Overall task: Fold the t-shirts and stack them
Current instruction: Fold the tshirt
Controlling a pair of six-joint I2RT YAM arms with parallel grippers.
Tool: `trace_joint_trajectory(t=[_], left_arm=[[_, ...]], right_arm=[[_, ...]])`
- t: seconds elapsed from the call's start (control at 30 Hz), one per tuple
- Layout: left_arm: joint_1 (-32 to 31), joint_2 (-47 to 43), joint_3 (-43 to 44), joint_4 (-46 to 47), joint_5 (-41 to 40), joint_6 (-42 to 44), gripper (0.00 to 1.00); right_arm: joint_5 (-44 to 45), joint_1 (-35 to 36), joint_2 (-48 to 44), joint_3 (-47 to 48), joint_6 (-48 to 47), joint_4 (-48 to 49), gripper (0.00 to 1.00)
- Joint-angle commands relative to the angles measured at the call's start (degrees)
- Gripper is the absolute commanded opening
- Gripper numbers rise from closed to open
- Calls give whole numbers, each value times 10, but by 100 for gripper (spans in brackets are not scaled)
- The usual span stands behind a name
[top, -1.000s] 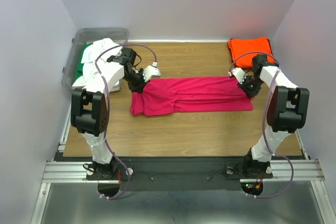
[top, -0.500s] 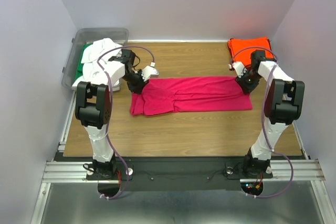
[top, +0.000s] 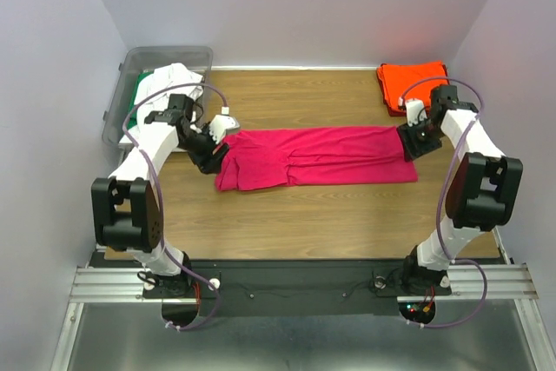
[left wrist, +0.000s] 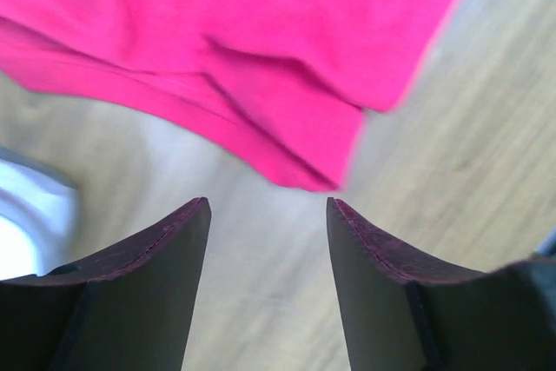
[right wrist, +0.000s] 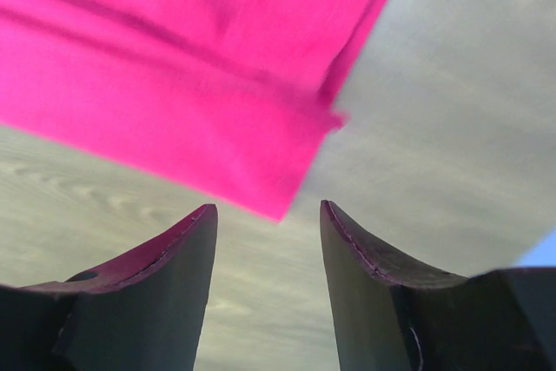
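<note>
A magenta-pink t-shirt (top: 317, 156) lies folded into a long strip across the middle of the table. My left gripper (top: 211, 147) hangs just off its left end, open and empty; the left wrist view shows the shirt's corner (left wrist: 304, 149) a little beyond the fingertips. At the strip's right end my right gripper (top: 414, 139) is also open with nothing in it, the shirt's corner (right wrist: 261, 171) lying just ahead of its fingers. A folded orange-red t-shirt (top: 414, 82) rests at the back right corner. White (top: 165, 93) and green (top: 136, 106) t-shirts lie heaped in the bin.
A clear grey plastic bin (top: 130, 71) stands at the back left corner, partly off the wooden table (top: 304, 215). Pale walls close in the back and both sides.
Both grippers have opened and let go of the pink shirt's ends. The left one drew back to the left, the right one rose a little. The shirt now lies flat.
</note>
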Motion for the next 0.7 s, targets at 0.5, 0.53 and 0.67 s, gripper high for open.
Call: trace_joint_trajectory(t=[0.5,0.53,0.67], left_arm=[[-6,1,-126,62,39,-34,66],[-6,1,-129,61,39,-31,65],[-6,11,-130,50,48,-25,61]], right_arm=[[-57,-78,29,-89,62,22,57],[-61,-78,37,-89,63,26,56],[-76,-78,64,-85,70,33,52]])
